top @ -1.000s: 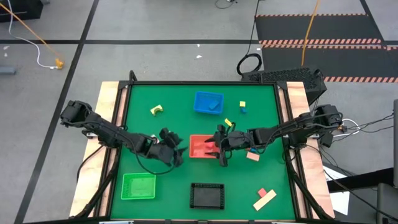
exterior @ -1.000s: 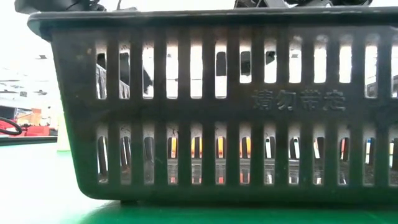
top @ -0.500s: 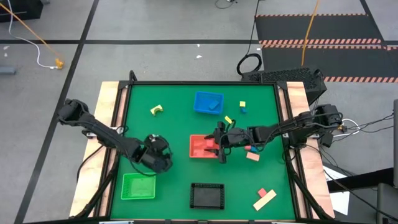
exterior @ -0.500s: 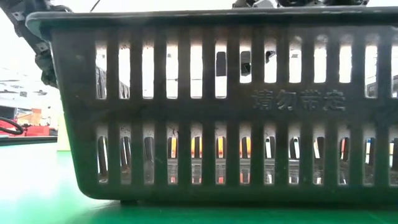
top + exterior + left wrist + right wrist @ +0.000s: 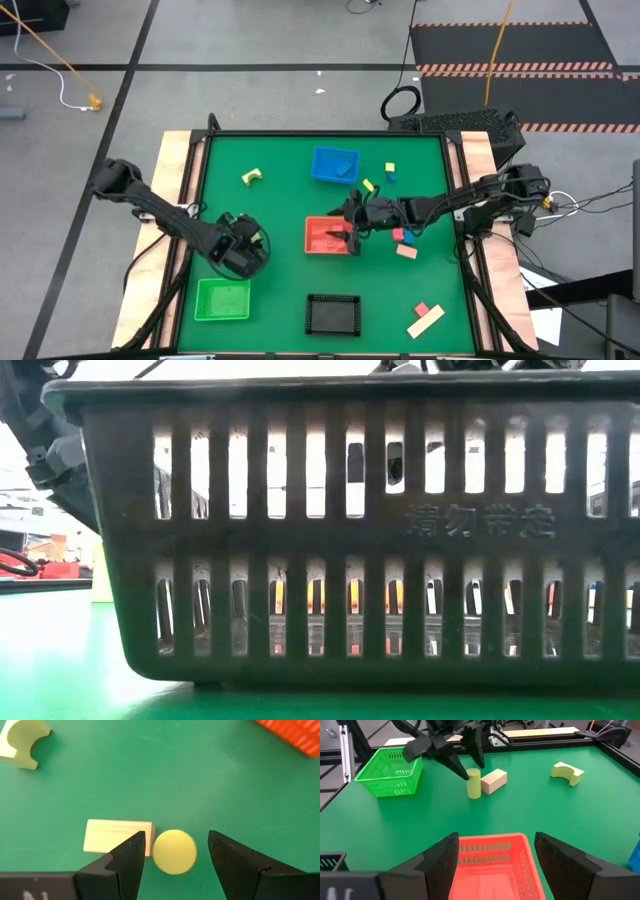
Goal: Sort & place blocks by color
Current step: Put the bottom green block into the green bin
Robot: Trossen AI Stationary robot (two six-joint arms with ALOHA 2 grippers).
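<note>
Yellow cylinder (image 5: 174,851) now sits between the left gripper (image 5: 243,250)'s spread, empty fingers after that arm swung from the red bin (image 5: 325,235) toward the table's left edge, so a grab looks next. Right gripper (image 5: 352,240) hovers open over the red bin. Black bin (image 5: 340,530) blocks the low view; probably no grasp yet.

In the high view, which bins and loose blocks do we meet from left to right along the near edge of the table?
Green bin → black bin → small red block, touching the tan bar.
</note>
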